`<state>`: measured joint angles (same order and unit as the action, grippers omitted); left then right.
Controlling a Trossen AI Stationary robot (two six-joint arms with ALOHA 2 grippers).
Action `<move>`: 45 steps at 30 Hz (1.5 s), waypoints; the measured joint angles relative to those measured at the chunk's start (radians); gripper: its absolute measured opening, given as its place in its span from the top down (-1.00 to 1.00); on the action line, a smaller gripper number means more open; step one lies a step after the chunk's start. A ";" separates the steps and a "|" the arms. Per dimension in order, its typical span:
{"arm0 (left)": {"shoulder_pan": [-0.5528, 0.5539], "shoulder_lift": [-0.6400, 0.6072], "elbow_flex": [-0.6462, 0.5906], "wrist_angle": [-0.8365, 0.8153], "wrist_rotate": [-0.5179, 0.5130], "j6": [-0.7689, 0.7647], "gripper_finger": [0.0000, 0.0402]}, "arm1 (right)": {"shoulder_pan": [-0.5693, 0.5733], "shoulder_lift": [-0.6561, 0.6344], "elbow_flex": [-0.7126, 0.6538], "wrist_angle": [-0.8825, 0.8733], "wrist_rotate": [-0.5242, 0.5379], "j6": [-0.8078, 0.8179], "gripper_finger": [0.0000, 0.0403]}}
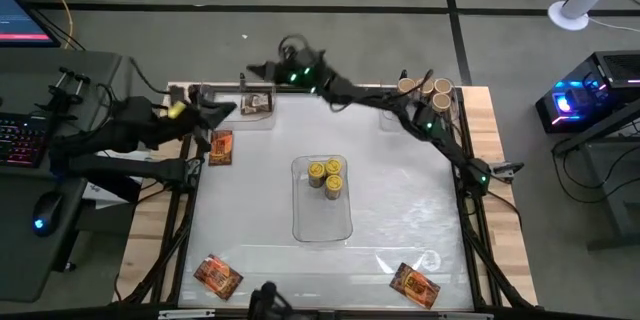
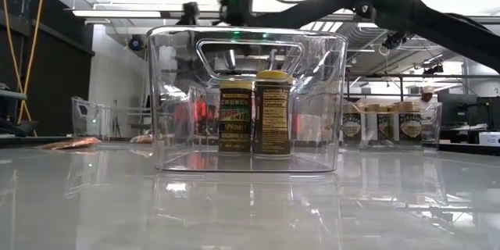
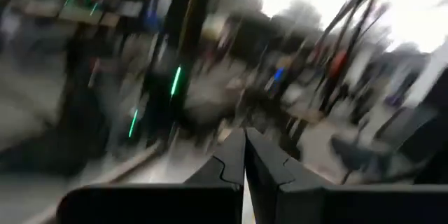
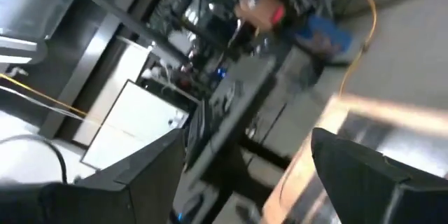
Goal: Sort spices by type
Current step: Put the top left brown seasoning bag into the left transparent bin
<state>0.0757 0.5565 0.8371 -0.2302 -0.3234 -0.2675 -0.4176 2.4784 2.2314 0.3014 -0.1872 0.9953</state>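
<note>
Packet beside left pincer.

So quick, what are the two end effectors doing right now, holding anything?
Left end effector: closed, holding nothing, raised over the table's left side.
Right end effector: open, holding nothing, raised at the table's far side.

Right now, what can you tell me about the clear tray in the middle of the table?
The clear tray is a see-through plastic bin with rounded corners and a cut-out handle near its rim. It stands upright at the table's centre, long side running front to back. Three yellow-lidded jars stand inside, close together toward its far end; the rest is bare. No claw touches it.
</note>
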 joint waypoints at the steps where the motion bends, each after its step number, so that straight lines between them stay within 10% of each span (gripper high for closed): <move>1: -0.002 0.010 0.000 -0.054 -0.019 -0.015 1.00 | -0.015 -0.019 0.000 -0.011 -0.008 -0.021 -0.50; 15: -0.023 0.509 0.194 -0.941 -0.132 -0.479 0.97 | -0.188 -0.401 0.000 -0.589 -0.061 -0.489 -0.50; 33: 0.292 0.590 -0.134 -0.841 -0.071 -0.828 -0.23 | -0.202 -0.738 0.001 -1.291 0.163 -0.790 -0.50; 45: 0.408 0.592 -0.299 -0.625 -0.094 -0.961 -0.35 | -0.202 -0.739 0.000 -1.322 0.165 -0.793 -0.50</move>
<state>0.4838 1.1488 0.5382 -0.8552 -0.4169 -1.2284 -0.6193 1.7393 2.2318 -1.0210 -0.0219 0.2022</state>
